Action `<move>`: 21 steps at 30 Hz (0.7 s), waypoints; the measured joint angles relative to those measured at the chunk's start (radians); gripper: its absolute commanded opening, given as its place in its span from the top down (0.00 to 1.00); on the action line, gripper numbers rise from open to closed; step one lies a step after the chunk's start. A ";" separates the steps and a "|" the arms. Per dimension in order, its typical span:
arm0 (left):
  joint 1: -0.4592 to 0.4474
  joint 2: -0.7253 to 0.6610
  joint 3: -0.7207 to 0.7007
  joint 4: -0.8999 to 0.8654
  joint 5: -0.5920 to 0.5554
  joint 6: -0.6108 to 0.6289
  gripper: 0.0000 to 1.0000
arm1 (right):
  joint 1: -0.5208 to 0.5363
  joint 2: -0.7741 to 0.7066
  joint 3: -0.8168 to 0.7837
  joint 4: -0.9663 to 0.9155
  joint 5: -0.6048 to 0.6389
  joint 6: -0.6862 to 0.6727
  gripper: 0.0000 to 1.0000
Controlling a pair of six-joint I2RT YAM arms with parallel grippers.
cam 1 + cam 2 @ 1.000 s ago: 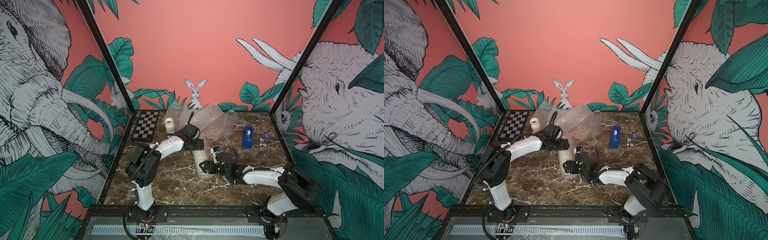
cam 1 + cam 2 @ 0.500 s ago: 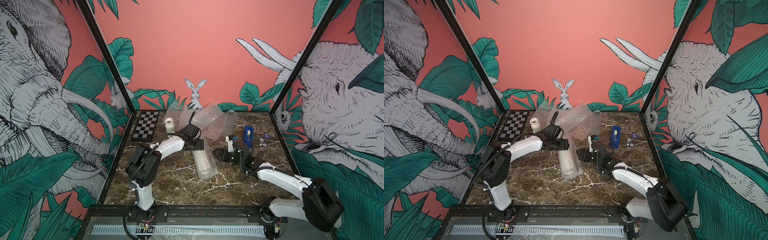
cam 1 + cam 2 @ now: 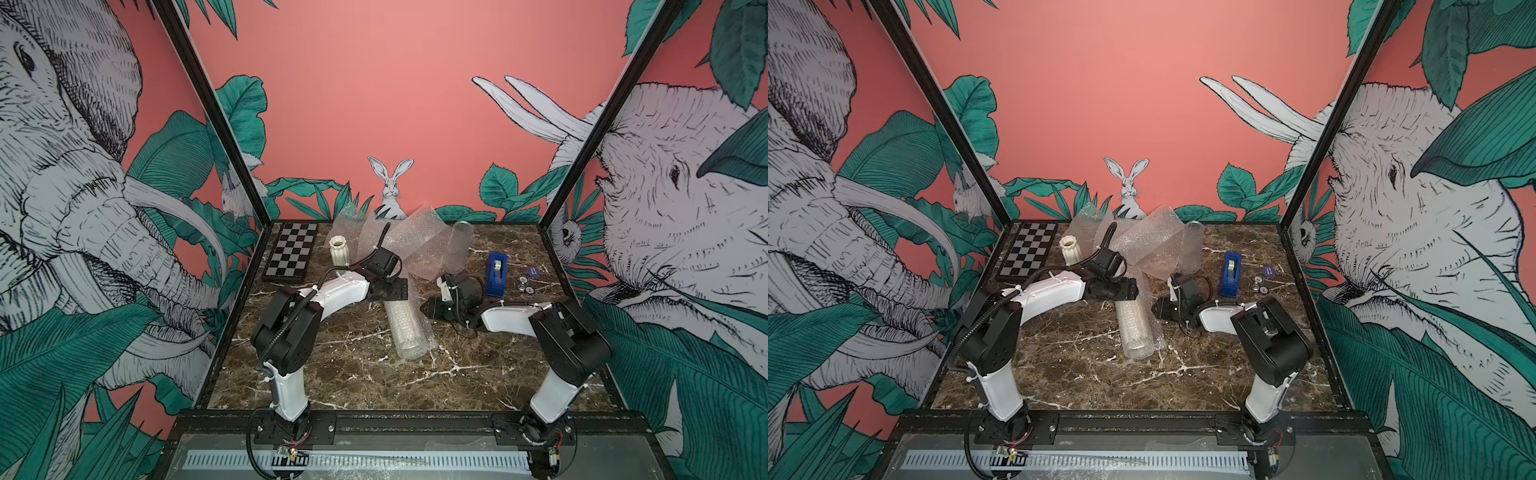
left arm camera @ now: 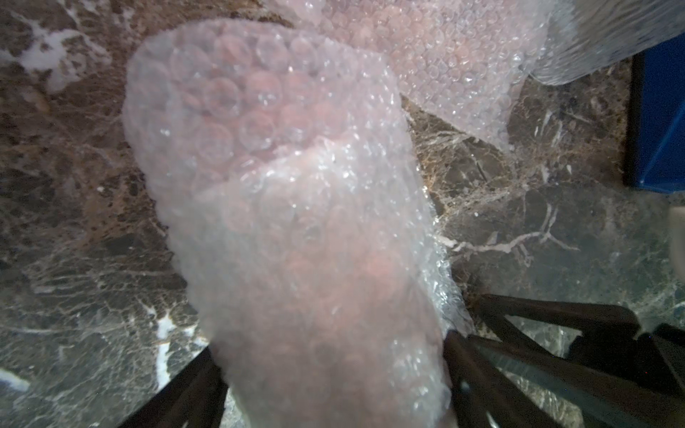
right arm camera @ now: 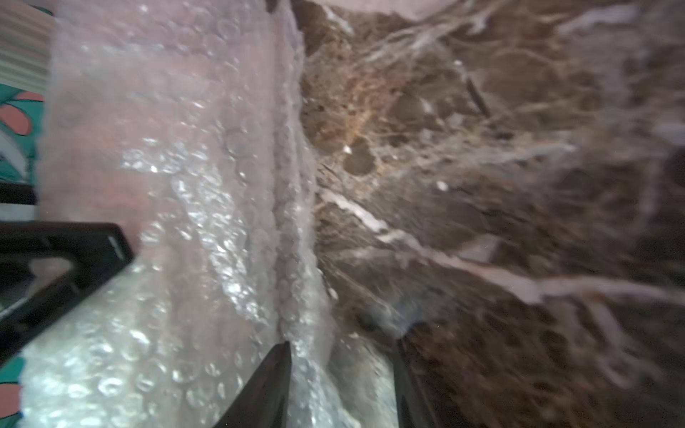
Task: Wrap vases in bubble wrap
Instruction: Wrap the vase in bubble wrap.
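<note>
One vase [image 3: 405,328] lies rolled in bubble wrap [image 5: 207,229] left of the tape dispenser [image 3: 496,274], my left fingers [image 4: 185,389] clamped on its end, my right fingers [image 5: 267,389] astride the loose flap, pinched or not I cannot tell; next, I judge, pull it snug and tape.

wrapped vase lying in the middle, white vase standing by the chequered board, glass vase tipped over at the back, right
Not quite. The glass vase is not tipped over: both top views show it standing upright at the back, by the loose bubble wrap. The wrapped vase does lie in the middle, and the white vase stands by the chequered board.
</note>
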 measured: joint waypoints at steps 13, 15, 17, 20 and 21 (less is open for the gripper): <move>0.000 0.000 0.012 -0.022 -0.005 0.000 0.08 | 0.000 0.079 0.009 0.136 -0.096 0.055 0.96; 0.000 0.000 0.016 -0.032 -0.004 0.003 0.07 | 0.003 0.065 0.009 0.125 -0.091 0.047 0.97; 0.001 0.000 0.021 -0.041 -0.002 0.007 0.06 | 0.014 0.040 0.009 0.110 -0.080 0.032 0.99; 0.001 0.000 0.036 -0.052 0.005 0.014 0.04 | 0.044 -0.011 0.019 0.079 -0.053 0.002 1.00; 0.001 0.000 0.043 -0.055 0.006 0.016 0.04 | 0.056 -0.024 0.025 0.068 -0.044 -0.007 1.00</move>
